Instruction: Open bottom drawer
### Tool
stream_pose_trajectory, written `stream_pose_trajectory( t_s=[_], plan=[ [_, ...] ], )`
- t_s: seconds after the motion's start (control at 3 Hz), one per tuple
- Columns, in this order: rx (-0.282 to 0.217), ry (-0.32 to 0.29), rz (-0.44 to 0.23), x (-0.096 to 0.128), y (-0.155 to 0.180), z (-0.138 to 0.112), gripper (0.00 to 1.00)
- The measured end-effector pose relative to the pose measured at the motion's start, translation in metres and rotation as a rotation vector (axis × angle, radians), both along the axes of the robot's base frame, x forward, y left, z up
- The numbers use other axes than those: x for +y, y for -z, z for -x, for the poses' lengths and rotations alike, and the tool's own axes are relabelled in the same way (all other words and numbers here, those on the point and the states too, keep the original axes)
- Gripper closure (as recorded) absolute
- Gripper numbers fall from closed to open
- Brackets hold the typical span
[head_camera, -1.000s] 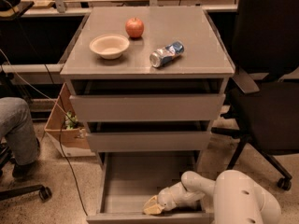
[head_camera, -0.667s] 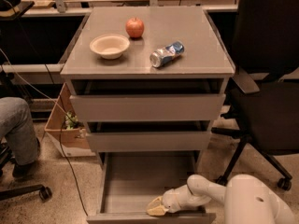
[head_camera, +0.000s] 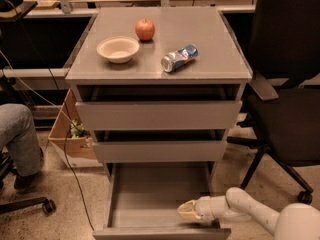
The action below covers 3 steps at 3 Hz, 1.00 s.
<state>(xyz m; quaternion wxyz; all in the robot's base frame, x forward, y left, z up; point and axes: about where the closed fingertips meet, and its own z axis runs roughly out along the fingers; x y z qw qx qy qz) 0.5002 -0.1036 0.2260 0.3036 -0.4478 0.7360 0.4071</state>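
The bottom drawer (head_camera: 150,196) stood pulled out from the cabinet (head_camera: 220,59) base toward my camera, its front panel running left to right. My gripper (head_camera: 187,210) lay inside, front right; I couldn't tell its grip.

My arm (head_camera: 250,211) shows smooth, rounded white casing. Its tool (head_camera: 183,211), cream-yellow and tapered, sits in the bottom drawer (head_camera: 150,194).

White arm (head_camera: 250,211) low at right, gripper (head_camera: 188,210) leftward, near floor level.
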Motion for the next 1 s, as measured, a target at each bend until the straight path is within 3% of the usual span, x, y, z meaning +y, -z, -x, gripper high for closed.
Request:
stream_pose_trajectory(
  t_s=[0.67,1.0],
  plan=[
    [-0.190,0.092,0.060,-0.077,-0.041,-0.033,1.00],
    [-0.279,0.108,0.125,-0.116,-0.096,-0.055,1.00]
  ],
)
